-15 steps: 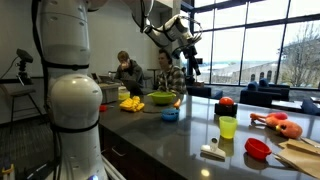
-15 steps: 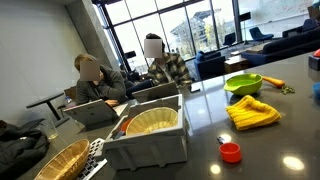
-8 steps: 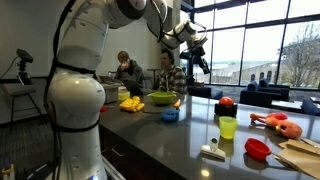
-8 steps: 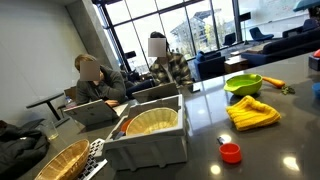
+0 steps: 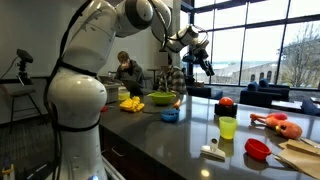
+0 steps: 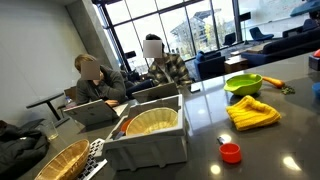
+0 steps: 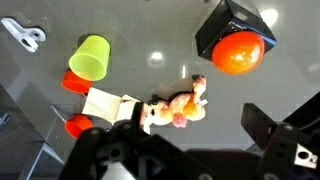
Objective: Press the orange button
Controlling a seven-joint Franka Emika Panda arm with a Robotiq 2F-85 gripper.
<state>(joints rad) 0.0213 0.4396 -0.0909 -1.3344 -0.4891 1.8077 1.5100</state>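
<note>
— How does the claw (image 5: pixel 205 66) stand?
— Spread wide, with nothing between its fingers (image 7: pixel 285 140). In the wrist view the bare counter (image 7: pixel 160 35) shows through the gap. It hangs high in the air, touching nothing.
— And the orange button (image 5: pixel 225 101)?
— Below the claw and well apart from it, a red-orange dome on a dark base, resting on the counter (in the wrist view it sits ahead of the fingers, off to one side).
— What lies past it?
— Next out from the claw is the lumpy orange toy, near the button. Farther still are the upright yellow-green cup and the flat red bowl (image 5: pixel 258 148). Off the claw's other side sits a green bowl (image 5: pixel 160 98).
</note>
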